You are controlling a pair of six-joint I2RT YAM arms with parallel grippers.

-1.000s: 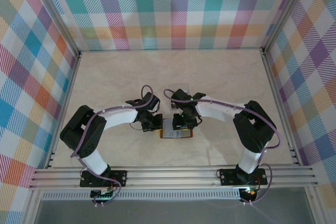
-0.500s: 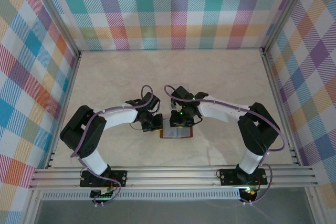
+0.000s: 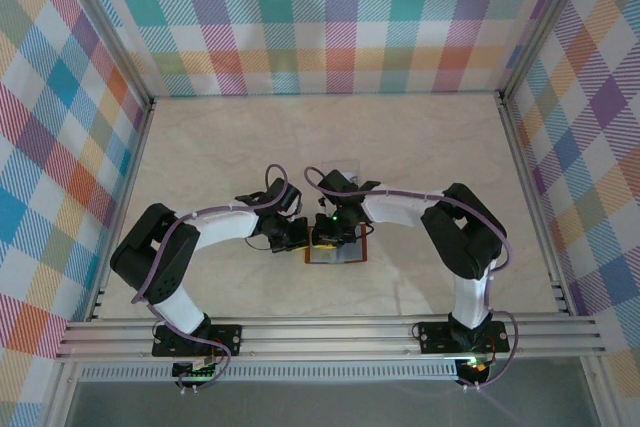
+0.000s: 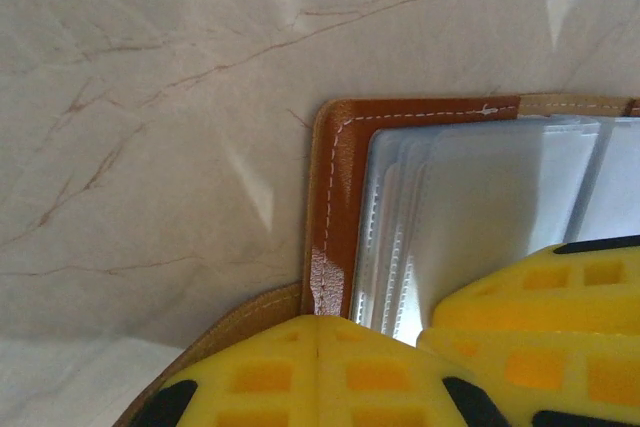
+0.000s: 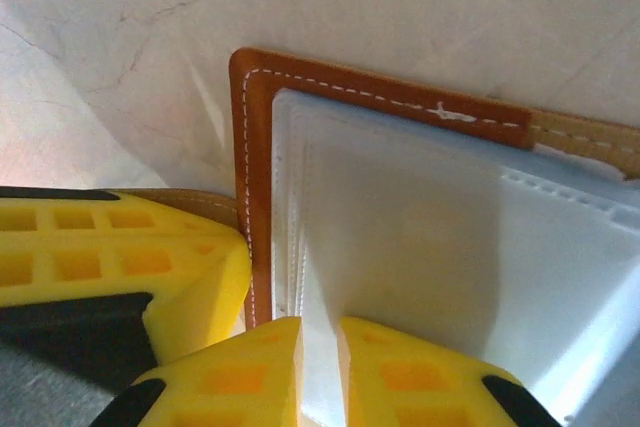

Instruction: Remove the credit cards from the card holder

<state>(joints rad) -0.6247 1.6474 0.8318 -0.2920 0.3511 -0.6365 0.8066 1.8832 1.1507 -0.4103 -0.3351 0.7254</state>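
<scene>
At least one of the credit cards is out already. The closed left gripper point(image 4: 316, 337) pins the open card holder point(image 5: 262, 147) at its corner. The right gripper point(image 5: 320, 337) holds its fingers apart over a pale inner sleeve point(image 5: 420, 247).

Arms bent inward, left tool point(image 4: 318, 335) closed, right tool point(image 5: 320, 335) nearly closed

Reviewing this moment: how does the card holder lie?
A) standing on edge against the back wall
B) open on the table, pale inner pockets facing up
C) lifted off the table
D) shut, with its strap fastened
B: the card holder lies spread open on the marble table, its stitched brown leather rim framing the pale inner pockets, which face up.
</scene>
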